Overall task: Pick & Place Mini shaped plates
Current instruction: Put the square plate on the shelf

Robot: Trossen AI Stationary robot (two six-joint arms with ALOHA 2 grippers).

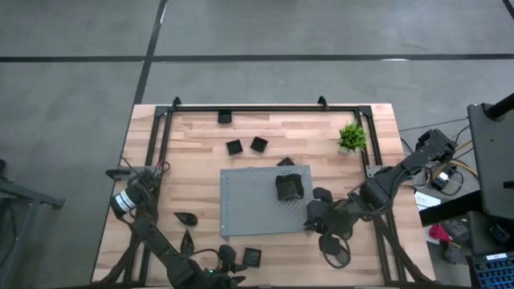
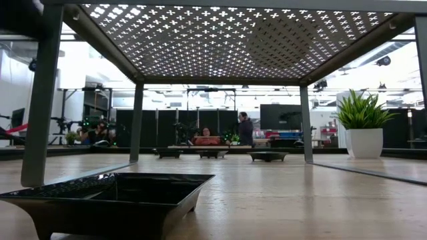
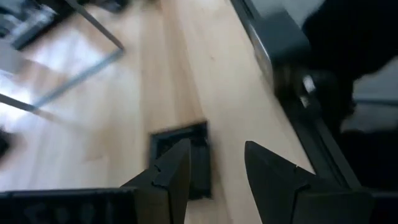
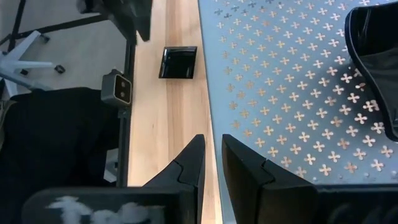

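A small black square plate (image 1: 252,257) (image 3: 186,149) (image 4: 178,62) sits on its base on the wood near the table's front edge, close in the low view (image 2: 110,200). My left gripper (image 1: 231,258) (image 3: 216,146) hovers open just left of it, one finger in front of the plate's edge and nothing between the fingers. More black plates lie around: two teardrops (image 1: 186,227), four toward the far side (image 1: 257,146), and a dark stack (image 1: 289,186) (image 4: 373,62) on the grey board (image 1: 257,217). My right gripper (image 1: 315,217) (image 4: 213,140) hangs over the board's near right corner, fingers slightly apart and holding nothing.
The grey perforated board (image 4: 280,93) stands raised on legs (image 2: 43,100) in the table's middle. A green potted plant (image 1: 352,138) (image 2: 363,130) stands at the far right. A black frame rail (image 1: 265,107) runs along the table's far side, and a small camera (image 4: 117,87) sits at the front edge.
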